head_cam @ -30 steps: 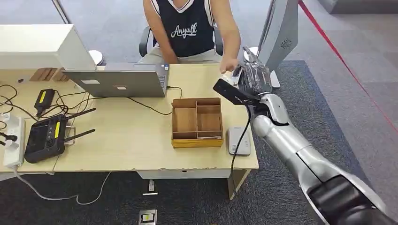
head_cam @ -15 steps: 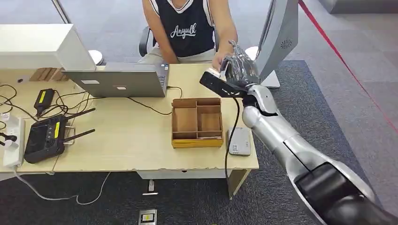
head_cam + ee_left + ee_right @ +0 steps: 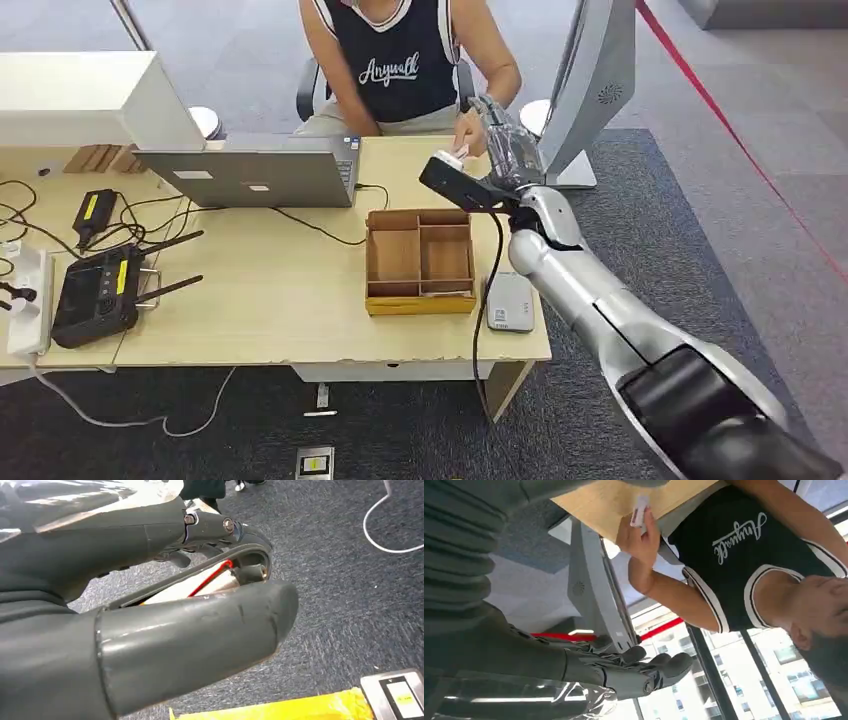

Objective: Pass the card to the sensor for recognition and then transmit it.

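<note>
My right robot hand (image 3: 505,150) reaches over the far right edge of the bench (image 3: 280,300), beside the person's hand (image 3: 468,135), which holds the card (image 3: 452,157). On the bench, the compartment box (image 3: 420,260) lies just before them, the sensor (image 3: 511,301) to its right by the near edge, the laptop (image 3: 250,172) farther left, the router (image 3: 98,290) at the left end.

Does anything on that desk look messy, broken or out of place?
Nothing looks damaged or spilled. The only untidy spot is the far left of the desk, where loose black cables tangle around a black device.
</note>
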`<control>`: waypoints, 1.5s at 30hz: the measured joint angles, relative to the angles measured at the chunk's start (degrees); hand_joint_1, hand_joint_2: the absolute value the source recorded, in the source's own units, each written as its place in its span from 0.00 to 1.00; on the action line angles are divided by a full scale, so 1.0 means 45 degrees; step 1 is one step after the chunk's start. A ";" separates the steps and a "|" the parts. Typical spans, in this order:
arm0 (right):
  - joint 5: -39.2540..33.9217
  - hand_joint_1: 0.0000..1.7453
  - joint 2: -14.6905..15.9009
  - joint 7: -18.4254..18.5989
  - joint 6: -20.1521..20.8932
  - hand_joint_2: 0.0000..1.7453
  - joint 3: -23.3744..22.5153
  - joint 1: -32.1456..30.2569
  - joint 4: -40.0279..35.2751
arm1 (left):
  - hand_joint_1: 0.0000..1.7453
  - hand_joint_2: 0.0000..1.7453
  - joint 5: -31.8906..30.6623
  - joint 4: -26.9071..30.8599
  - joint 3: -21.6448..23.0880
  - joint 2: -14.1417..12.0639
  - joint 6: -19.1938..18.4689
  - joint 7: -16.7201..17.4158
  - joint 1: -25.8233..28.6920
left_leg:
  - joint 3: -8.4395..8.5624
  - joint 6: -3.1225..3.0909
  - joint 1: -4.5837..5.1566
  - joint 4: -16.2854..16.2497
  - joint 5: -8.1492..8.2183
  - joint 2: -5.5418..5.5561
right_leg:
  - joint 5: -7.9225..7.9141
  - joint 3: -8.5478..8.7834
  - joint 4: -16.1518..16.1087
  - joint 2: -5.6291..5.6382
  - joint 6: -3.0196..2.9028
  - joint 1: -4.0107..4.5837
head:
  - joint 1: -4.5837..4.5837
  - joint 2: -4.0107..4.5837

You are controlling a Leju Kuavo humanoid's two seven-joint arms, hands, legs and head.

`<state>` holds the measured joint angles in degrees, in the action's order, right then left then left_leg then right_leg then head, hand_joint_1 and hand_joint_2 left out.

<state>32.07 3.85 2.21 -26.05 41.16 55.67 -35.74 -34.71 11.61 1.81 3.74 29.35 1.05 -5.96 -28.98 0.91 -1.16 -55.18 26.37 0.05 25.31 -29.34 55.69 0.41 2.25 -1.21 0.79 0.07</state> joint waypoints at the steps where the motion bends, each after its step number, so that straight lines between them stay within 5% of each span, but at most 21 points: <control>1: -0.0010 0.00 -0.0005 0.0000 0.0000 0.00 0.0000 -0.0001 0.0010 | 0.00 0.00 0.0000 0.0000 0.0005 0.0000 0.0000 0.0000 0.0000 | 0.0000 0.0000 0.0000 0.0000 0.0000 0.0000 | 0.0000 0.0000 0.0000 0.0000 0.0000 0.0000 | 0.0000 0.0000; 7: -0.0334 0.00 -0.0044 -0.0058 0.0125 0.00 0.0000 -0.0002 0.0053 | 0.00 0.00 0.0096 0.0000 0.0063 -0.0019 0.0039 -0.0020 0.0008 | 0.0002 0.0001 -0.0001 0.0000 0.0000 0.0000 | 0.0000 -0.0001 0.0001 0.0000 -0.0001 0.0001 | 0.0000 0.0000; 11: -0.2188 0.00 0.0049 -0.0082 0.1420 0.00 -0.0112 -0.0283 -0.0570 | 0.00 0.00 0.0535 0.0000 0.0068 -0.0039 0.0180 -0.0126 0.0090 | 0.0009 0.0001 -0.0002 0.0000 0.0000 -0.0002 | 0.0000 -0.0001 0.0000 0.0001 -0.0001 0.0002 | 0.0000 0.0000; 12: -0.2834 0.00 0.0131 0.0086 0.1883 1.00 -0.0131 -0.0455 -0.1004 | 0.00 0.00 0.0665 0.0000 0.0073 -0.0049 0.0233 -0.0160 0.0131 | 0.0009 0.0002 -0.0002 0.0000 0.0000 -0.0002 | 0.0000 0.0000 0.0000 0.0001 -0.0001 0.0002 | 0.0005 0.0000; 19: -0.5761 0.00 0.1293 0.1205 0.3779 1.00 -0.0219 -0.2588 -0.5010 | 0.00 0.00 0.1312 -0.0005 0.0083 -0.0146 0.0374 -0.0486 0.0445 | 0.0009 0.0001 -0.0002 -0.0001 0.0002 -0.0002 | 0.0002 -0.0005 -0.0006 0.0001 0.0000 0.0003 | 0.0000 0.0000; 33: -0.4929 0.00 0.2555 0.1686 0.3987 1.00 0.0267 -0.5714 -0.9409 | 0.00 0.00 0.1559 -0.0005 0.0253 -0.0272 0.0379 -0.0359 0.0457 | 0.0007 0.0013 -0.0004 0.0003 -0.0008 -0.0002 | -0.0002 -0.0003 -0.0001 0.0001 -0.0005 0.0004 | 0.0000 0.0000; 45: 0.2587 0.00 0.2696 0.2813 0.3245 1.00 0.0845 -0.6326 -0.9957 | 0.00 0.00 0.1569 -0.0005 0.0695 -0.0287 0.0359 -0.0160 0.0437 | 0.0004 0.0013 -0.0004 0.0003 -0.0007 -0.0003 | -0.0003 -0.0004 -0.0001 0.0002 -0.0007 0.0004 | -0.0005 0.0000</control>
<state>43.71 15.98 14.86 -11.45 44.96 27.20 -80.54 -27.65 11.58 4.94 2.45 30.97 0.33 -3.99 -28.96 0.97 -1.17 -55.16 26.34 0.04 25.29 -29.36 55.68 0.42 2.22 -1.19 0.77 0.07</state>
